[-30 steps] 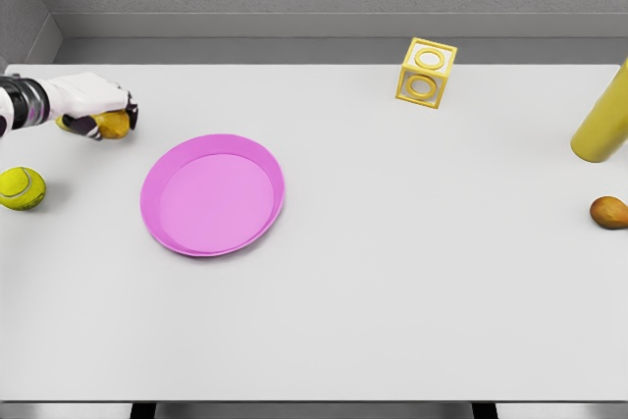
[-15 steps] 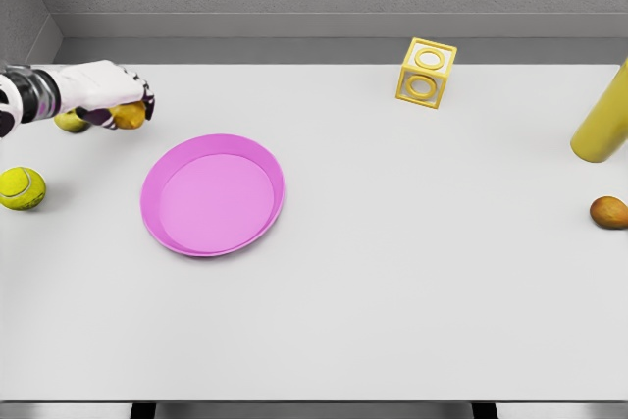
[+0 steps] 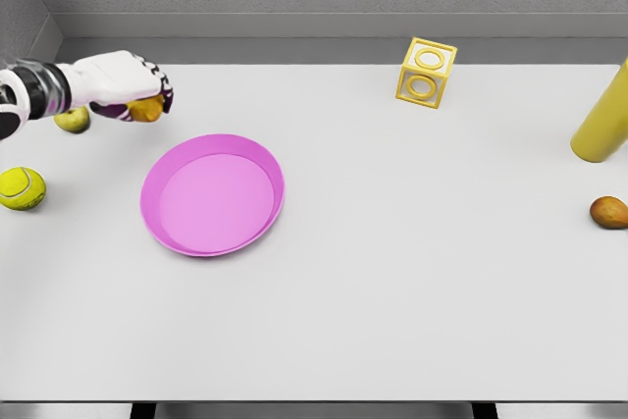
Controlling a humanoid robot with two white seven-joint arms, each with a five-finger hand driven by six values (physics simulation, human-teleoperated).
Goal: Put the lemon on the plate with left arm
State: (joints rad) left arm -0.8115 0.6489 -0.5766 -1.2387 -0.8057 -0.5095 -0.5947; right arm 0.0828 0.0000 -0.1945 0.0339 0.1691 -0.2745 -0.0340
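1. Pink plate [image 3: 212, 195] is sitting bare on the white surface [image 3: 392, 272], holding nothing.
2. Left robot hand [image 3: 132, 90] is gripping the lemon [image 3: 147, 110], hovering just beyond the plate's far-left rim.

Plate [image 3: 212, 195] sits left of centre on tabletop [image 3: 412, 272]; ball [image 3: 21, 187] lies far left of it. Left robot hand [image 3: 132, 88] holding lemon [image 3: 145, 110] is behind plate. Hollow cube [image 3: 426, 73] back right, cylinder [image 3: 602, 121] and small fruit [image 3: 608, 211] at right edge.
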